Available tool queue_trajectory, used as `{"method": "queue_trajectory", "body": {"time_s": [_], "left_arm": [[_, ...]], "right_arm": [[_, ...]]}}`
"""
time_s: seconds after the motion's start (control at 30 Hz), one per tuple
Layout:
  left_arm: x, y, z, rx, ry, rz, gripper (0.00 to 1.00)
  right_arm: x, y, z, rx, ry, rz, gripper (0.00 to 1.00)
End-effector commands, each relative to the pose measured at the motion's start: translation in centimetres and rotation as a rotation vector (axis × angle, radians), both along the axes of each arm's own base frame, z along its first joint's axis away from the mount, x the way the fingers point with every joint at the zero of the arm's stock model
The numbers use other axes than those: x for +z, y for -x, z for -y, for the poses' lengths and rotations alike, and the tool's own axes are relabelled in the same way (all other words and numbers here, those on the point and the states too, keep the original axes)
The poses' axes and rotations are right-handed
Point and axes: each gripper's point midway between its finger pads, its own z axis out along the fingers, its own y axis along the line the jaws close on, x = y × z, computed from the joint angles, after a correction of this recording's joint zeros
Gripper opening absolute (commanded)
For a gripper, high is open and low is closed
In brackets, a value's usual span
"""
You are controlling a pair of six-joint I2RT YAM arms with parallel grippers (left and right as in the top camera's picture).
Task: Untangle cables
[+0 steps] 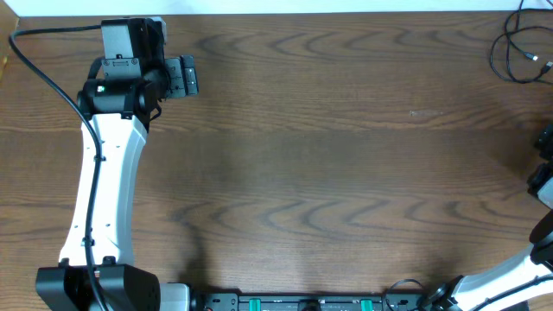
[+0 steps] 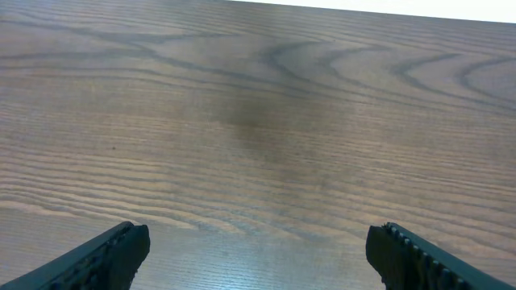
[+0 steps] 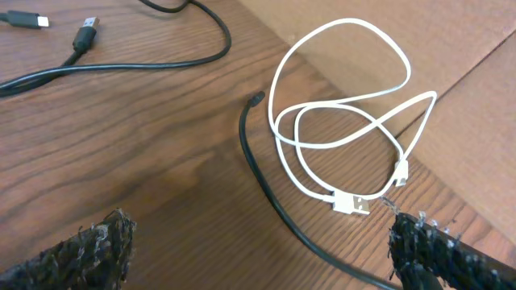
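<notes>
**A:** State of the left gripper?

**B:** Jaws spread wide with nothing between them. Its wrist view shows only the bare wooden table. In the overhead view it is at the upper left of the frame.

**A:** And the right gripper?

**B:** Also wide apart and empty, with one finger in each lower corner of its wrist view. It touches no cord.

**A:** Where are the cables?

**B:** In the right wrist view, the white cable lies in loose loops at centre right. Its flat plug is just above the right-hand finger. The top loop crosses the table edge in the picture.

A single black cable curves from centre frame down toward the lower right, passing beside the white loops. I cannot tell if they touch.

More black cables with plug ends lie at the upper left of that view. In the overhead view, the cords sit at the upper right corner.
</notes>
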Motion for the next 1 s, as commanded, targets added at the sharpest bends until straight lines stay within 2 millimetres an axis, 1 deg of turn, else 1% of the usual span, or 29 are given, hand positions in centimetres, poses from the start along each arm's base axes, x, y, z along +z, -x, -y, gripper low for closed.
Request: {"method": "queue_trajectory", "body": {"time_s": [0.0,0.07,0.13,0.23,0.33,0.43,0.5,0.57,0.7,0.8,0.9,0.97], "left_arm": [[0.2,0.0,-0.3,0.019,0.006,0.004,0.92],[0.2,0.0,-0.3,0.019,0.006,0.004,0.92],[0.2,0.0,-0.3,0.019,0.006,0.004,0.92],[0.2,0.0,-0.3,0.019,0.006,0.004,0.92],[0.2,0.0,-0.3,0.019,0.006,0.004,0.92],[0.2,0.0,-0.3,0.019,0.006,0.004,0.92],[0.2,0.0,-0.3,0.019,0.006,0.004,0.92],[0.2,0.0,-0.3,0.019,0.006,0.004,0.92],[0.2,0.0,-0.3,0.019,0.006,0.004,0.92],[0.2,0.0,-0.3,0.019,0.006,0.004,0.92],[0.2,0.0,-0.3,0.019,0.006,0.004,0.92],[0.2,0.0,-0.3,0.019,0.006,0.004,0.92]], "right_arm": [[0.2,0.4,2.0,-0.012,0.032,-0.013,0.99],[-0.1,0.5,3.0,-0.021,0.036,-0.019,0.98],[-0.6,0.2,3.6,0.010,0.041,-0.029,0.97],[-0.9,-0.5,3.8,0.055,0.031,-0.017,0.95],[-1.0,-1.2,3.3,0.093,0.019,-0.004,0.90],[-1.0,-1.2,3.3,0.094,0.020,-0.004,0.89],[-1.2,-1.1,3.4,0.104,0.033,-0.024,0.84],[-2.0,-1.0,3.3,0.120,0.044,-0.057,0.80],[-4.3,-0.8,3.2,0.128,0.027,-0.092,0.79],[-5.6,-1.0,2.9,0.142,0.008,-0.091,0.74],[-6.1,-1.0,2.9,0.137,-0.001,-0.086,0.70],[-6.1,-1.0,3.0,0.133,-0.001,-0.080,0.69]]}}
